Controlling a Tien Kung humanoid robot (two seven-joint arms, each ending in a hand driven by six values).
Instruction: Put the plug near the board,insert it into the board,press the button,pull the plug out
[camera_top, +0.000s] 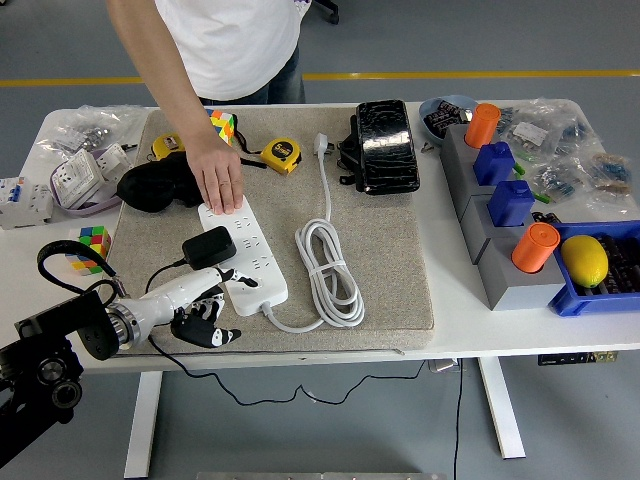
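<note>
A white power board (252, 262) lies on the grey mat (390, 250), with its white cord coiled (330, 272) to its right. A black plug (208, 246) sits on the board's left side near its front end, and its thin black cable trails down to the left. My left hand (203, 312) is just below and left of the plug, at the board's near end. Its fingers are loosely curled and hold nothing. A person's hand (218, 175) presses flat on the board's far end. My right arm is out of view.
A black pouch (155, 187), two yellow tape measures (282, 154) and a black case (385, 145) lie at the mat's back. Puzzle cubes (92, 243) sit at the left. Grey blocks with orange and blue caps (510, 205) and a blue bin with a lemon (585, 258) stand at the right.
</note>
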